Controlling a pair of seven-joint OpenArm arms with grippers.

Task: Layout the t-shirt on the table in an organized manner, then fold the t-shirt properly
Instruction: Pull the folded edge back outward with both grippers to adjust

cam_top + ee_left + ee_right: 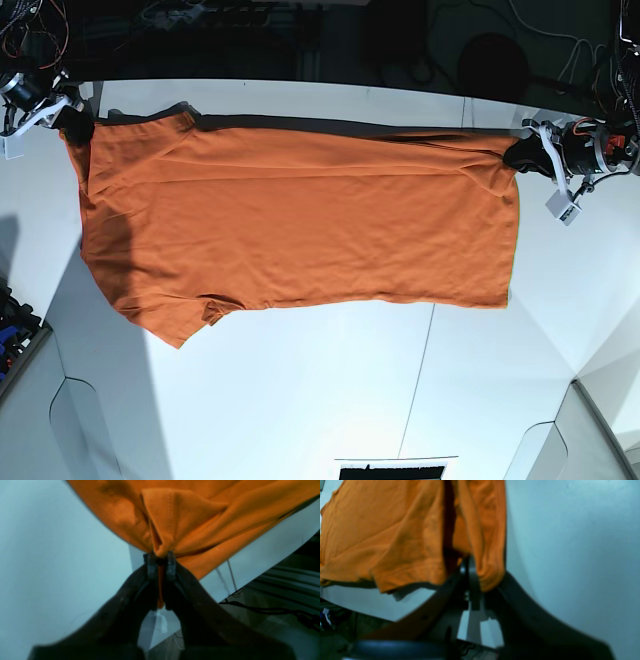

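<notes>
You are stretching the plain orange cotton t-shirt (300, 220) across the flat white bench (320, 390), left end effector (160, 557) and right end effector (476, 577) each clamping an edge; soft, limp cloth, best gripped at corners.

the shirt (300, 220) is plain solid orange with no print, darker orange in its folds and shadows. the table (300, 400) under the shirt is matte white with a thin dark seam line below the shirt. the grippers at the shirt's two ends are black, left (160, 560) and right (470, 567).
</notes>
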